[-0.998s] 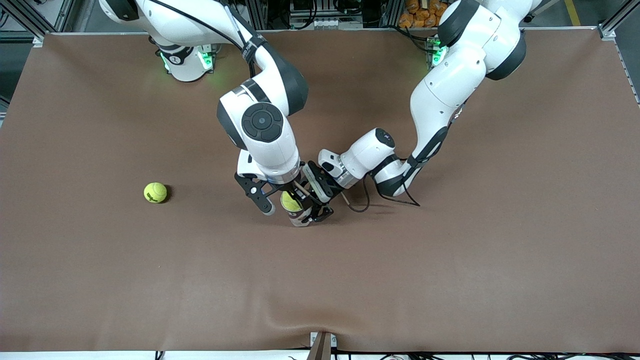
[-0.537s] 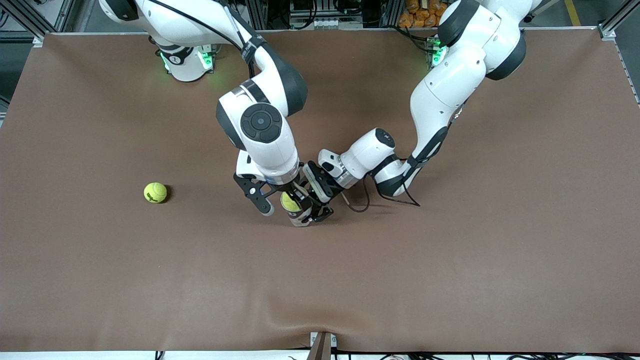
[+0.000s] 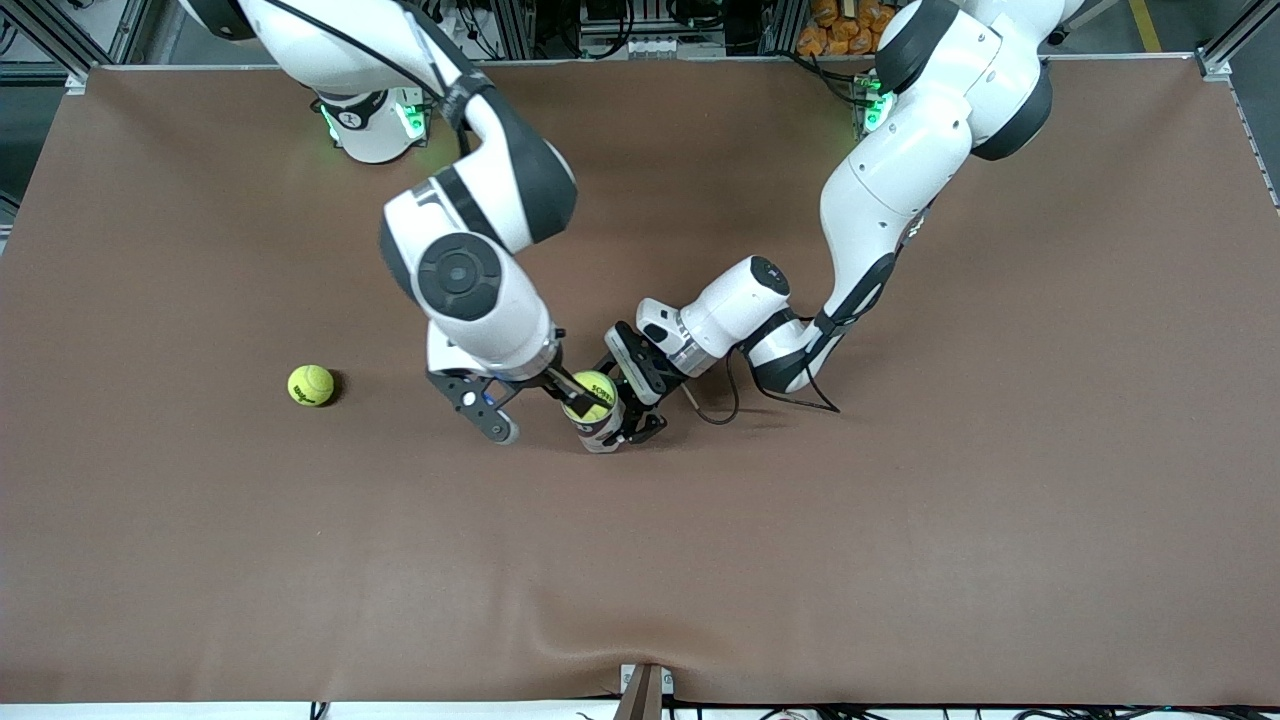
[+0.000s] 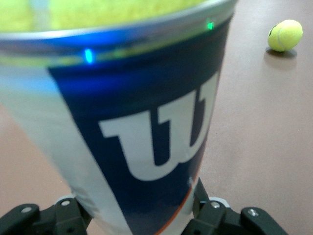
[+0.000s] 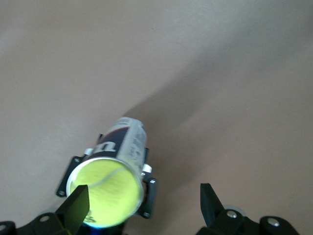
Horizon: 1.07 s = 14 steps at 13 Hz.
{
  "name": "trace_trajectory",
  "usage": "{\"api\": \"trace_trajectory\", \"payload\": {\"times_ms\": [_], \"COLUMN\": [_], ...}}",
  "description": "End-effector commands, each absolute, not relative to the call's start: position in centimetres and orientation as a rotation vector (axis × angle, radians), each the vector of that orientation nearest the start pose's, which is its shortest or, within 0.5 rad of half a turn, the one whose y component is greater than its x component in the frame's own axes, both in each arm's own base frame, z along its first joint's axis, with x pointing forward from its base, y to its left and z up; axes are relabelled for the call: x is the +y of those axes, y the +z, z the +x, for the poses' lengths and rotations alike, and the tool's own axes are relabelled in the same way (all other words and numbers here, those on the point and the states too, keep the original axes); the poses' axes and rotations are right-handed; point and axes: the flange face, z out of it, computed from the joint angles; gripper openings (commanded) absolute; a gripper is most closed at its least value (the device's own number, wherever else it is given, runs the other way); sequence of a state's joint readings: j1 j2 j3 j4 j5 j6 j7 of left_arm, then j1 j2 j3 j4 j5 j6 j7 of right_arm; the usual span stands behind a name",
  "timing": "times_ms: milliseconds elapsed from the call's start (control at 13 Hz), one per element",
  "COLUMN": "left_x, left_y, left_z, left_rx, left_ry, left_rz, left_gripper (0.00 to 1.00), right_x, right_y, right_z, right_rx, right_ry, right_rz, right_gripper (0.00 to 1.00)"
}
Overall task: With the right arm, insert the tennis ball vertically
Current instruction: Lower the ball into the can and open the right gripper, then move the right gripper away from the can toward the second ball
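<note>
glossy white arms (image 3: 900,170) with dark grey joint caps, black cables, black jaws, green-lit bases (image 3: 372,125).

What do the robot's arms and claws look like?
Both arms are shiny white with rounded dark grey joints. The right arm has a round dark cap on its side. The left arm has a thin black cable looping under its wrist. Both grippers are black, with two fingers each: the right gripper and the left gripper. Green lights glow at both bases.

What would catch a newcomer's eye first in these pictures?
The upright tennis ball can mid-table, clamped by the left end effector, with a yellow-green ball sitting in its mouth. The right end effector hangs open just beside it. A second ball lies alone toward the right arm's end.
</note>
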<state>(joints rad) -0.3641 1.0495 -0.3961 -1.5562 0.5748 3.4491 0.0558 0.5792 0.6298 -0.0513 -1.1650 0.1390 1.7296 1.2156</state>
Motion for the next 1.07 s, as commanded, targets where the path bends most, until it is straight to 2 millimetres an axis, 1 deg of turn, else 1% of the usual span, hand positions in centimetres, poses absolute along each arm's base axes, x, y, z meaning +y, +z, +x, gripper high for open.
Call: {"api": "trace_trajectory", "payload": {"times_ms": [0, 77, 154, 230, 307, 461, 614, 691, 768, 921, 998], "left_x": [-48.8, -48.8, -48.8, -48.8, -48.8, -48.7, -48.7, -48.7, -48.7, -48.7, -48.7], "left_y": [17.4, 17.4, 17.4, 17.4, 17.4, 17.3, 17.4, 17.4, 17.4, 17.4, 17.3], "left_z": [53.2, 53.2, 53.2, 53.2, 53.2, 53.2, 53.3, 53.3, 53.3, 53.3, 53.2], "left_rx": [1.706, 1.706, 1.706, 1.707, 1.706, 1.706, 1.705, 1.705, 1.705, 1.705, 1.706], "left_ry": [-1.536, -1.536, -1.536, -1.534, -1.536, -1.536, -1.538, -1.538, -1.538, -1.538, -1.536], "left_rz": [-2.767, -2.767, -2.767, -2.768, -2.767, -2.766, -2.765, -2.765, -2.765, -2.765, -2.766], "left_gripper": [0.78, 0.78, 0.78, 0.78, 0.78, 0.78, 0.78, 0.78, 0.78, 0.78, 0.78], "right_x": [36.9, 35.5, 33.8, 31.7, 29.0, 23.6, 18.0, 14.6, 11.6, 6.0, 4.0], "right_y": [43.2, 44.2, 44.7, 45.3, 46.0, 46.0, 45.3, 44.9, 44.5, 42.1, 41.1], "right_z": [61.5, 61.6, 61.5, 61.5, 62.0, 63.4, 65.0, 65.8, 66.4, 66.8, 66.9], "right_rx": [0.989, 0.896, 0.764, 0.679, 0.660, 0.609, 0.627, 0.634, 0.584, 0.422, 0.354], "right_ry": [0.277, 0.305, 0.372, 0.439, 0.477, 0.539, 0.561, 0.559, 0.562, 0.602, 0.606], "right_rz": [-2.948, -2.977, -3.029, -3.059, -3.064, -3.064, -3.056, -3.058, -3.069, -3.137, -3.164], "right_gripper": [1.00, 1.00, 1.00, 1.00, 1.00, 1.00, 1.00, 1.00, 1.00, 1.00, 1.00]}}
